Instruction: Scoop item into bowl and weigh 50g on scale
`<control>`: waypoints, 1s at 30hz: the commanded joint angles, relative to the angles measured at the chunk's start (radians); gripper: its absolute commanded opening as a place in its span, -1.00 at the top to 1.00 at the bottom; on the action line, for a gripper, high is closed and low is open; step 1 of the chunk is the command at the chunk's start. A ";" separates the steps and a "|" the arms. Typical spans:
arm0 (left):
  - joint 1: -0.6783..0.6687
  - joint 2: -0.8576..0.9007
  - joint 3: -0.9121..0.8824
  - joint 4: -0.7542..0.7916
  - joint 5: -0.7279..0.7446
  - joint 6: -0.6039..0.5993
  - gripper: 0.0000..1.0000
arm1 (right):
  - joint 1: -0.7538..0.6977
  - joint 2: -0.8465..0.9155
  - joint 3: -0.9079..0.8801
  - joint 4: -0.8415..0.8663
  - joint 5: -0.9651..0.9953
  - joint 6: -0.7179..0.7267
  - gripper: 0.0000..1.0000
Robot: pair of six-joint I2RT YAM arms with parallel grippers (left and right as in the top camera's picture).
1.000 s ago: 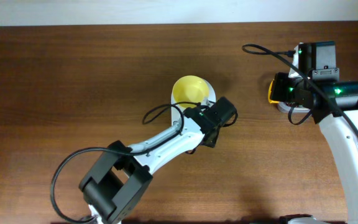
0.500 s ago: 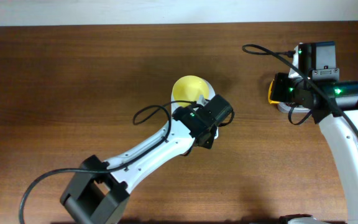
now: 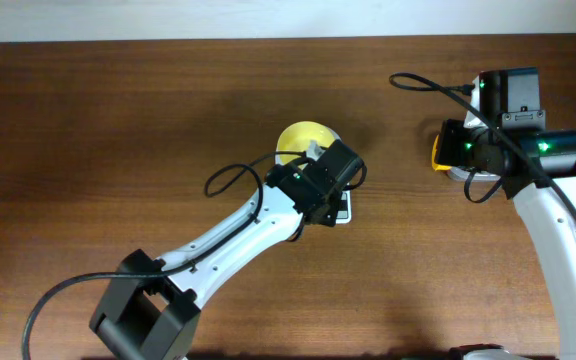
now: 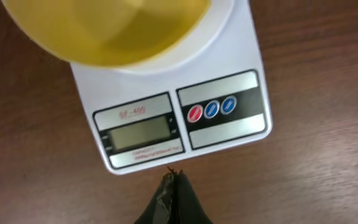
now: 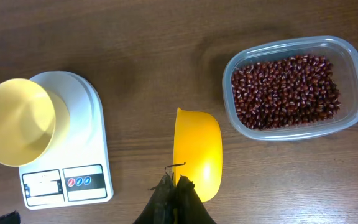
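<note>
The pale-yellow bowl [image 4: 114, 28] stands empty on the white scale [image 4: 229, 134]; both also show in the right wrist view, bowl [image 5: 16, 121] and scale [image 5: 82, 140]. In the overhead view the bowl [image 3: 301, 140] is partly covered by my left arm. My left gripper [image 4: 174, 182] is shut and empty, its tips just off the scale's front edge below the display. My right gripper [image 5: 174, 185] is shut on the bright yellow scoop [image 5: 197, 149], which is empty and held above the table. The red-brown beans [image 5: 284, 90] lie in the clear tub [image 5: 353, 68] to the right of the scoop.
In the overhead view the left arm [image 3: 238, 225] crosses from the bottom left to the scale. The right arm [image 3: 558, 230] runs along the right side and covers the tub. The scoop [image 3: 437, 150] shows beside the right wrist. Bare wooden table surrounds everything.
My left gripper has shifted left and a little back over the scale, uncovering the scale's front corner in the overhead view. The right arm and scoop have not moved.
</note>
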 commanded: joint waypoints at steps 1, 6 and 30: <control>-0.002 0.047 -0.011 0.038 -0.010 -0.028 1.00 | -0.005 -0.008 0.023 0.001 0.005 -0.008 0.92; -0.047 0.142 -0.011 0.058 -0.013 -0.027 1.00 | -0.005 -0.008 0.023 0.002 0.005 -0.008 0.92; -0.039 0.251 -0.011 0.223 -0.117 -0.027 1.00 | -0.005 -0.008 0.023 0.000 0.005 -0.008 0.92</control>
